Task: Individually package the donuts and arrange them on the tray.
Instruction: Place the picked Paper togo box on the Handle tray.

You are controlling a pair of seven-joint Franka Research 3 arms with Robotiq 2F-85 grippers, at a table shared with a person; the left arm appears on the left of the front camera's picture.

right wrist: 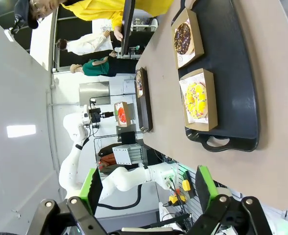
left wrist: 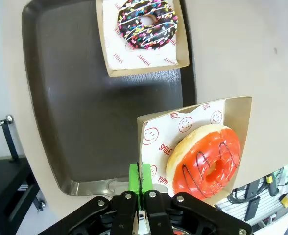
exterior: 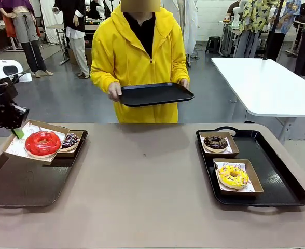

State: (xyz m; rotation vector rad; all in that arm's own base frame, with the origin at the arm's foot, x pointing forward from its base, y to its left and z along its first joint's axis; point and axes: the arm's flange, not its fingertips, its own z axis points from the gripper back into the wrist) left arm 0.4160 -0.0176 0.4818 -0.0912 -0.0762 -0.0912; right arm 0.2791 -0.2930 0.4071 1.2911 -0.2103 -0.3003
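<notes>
Left gripper [left wrist: 140, 182] pinching the red donut's [left wrist: 205, 160] cardboard box [exterior: 32, 141] above the tray [exterior: 17, 184] (wrist view shows pads clamped), right gripper [right wrist: 149, 193] spread wide.

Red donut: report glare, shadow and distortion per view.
Left wrist view: curved dark lines run over the red donut, its box casts a soft shadow on the dark tray, and the tray's edges bow. Front view: evenly lit, red donut glossy. Right wrist view: scene turned sideways, table edge curved.
</notes>
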